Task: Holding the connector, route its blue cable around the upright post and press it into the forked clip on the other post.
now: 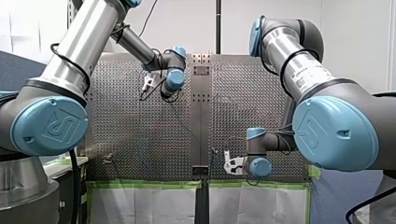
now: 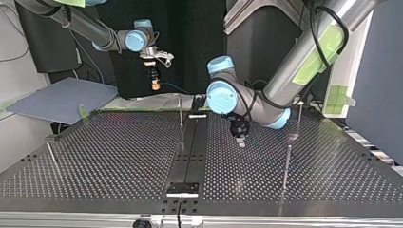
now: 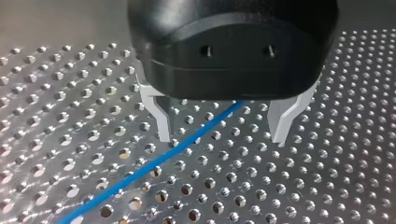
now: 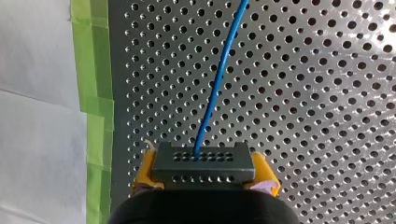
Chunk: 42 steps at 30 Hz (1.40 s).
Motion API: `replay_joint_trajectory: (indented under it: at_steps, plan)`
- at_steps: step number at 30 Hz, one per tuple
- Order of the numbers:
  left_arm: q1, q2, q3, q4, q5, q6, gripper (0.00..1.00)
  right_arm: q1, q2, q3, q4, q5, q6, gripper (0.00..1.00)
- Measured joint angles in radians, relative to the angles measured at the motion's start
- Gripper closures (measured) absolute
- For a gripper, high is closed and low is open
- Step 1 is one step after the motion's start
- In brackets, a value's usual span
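Front view: silver perforated metal tabletop is lying under both arms. My left tool is hanging over its far part. My right tool is sitting by the green tape strip at the near edge.

Top view: my right tool is hanging raised, with a thin blue cable trailing from it. My left tool is hanging low, beside a slim upright metal post.

Left wrist view: metal fingers are standing spread and gripping nothing. The cable is running along the tabletop between them.

Right wrist view: yellow pads are pinching a dark grey rectangular connector. The cable is leaving its face and crossing the tabletop.
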Motion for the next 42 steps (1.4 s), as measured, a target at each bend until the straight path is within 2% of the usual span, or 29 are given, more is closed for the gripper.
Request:
replay_joint_trajectory:
  at_steps: [7,17,27,33,42]
  plan:
    - [0.0,0.0,-0.031,0.043,0.004,0.059,0.01,0.001,0.0,0.0,0.0,0.0,0.0,1.0]
    - [-0.012,-0.003,-0.044,0.071,0.017,0.143,0.01,0.001,0.0,0.0,0.005,0.0,-0.001,1.0]
    - [-0.041,-0.066,-0.048,0.095,0.007,0.227,0.01,0.001,0.0,0.0,0.007,0.0,-0.003,1.0]
    - [-0.052,-0.076,-0.048,0.11,0.008,0.276,0.01,0.001,0.0,0.0,0.007,0.001,-0.005,1.0]
    - [-0.085,-0.13,-0.048,0.114,0.005,0.302,0.01,0.001,0.0,0.0,0.008,0.001,-0.005,1.0]
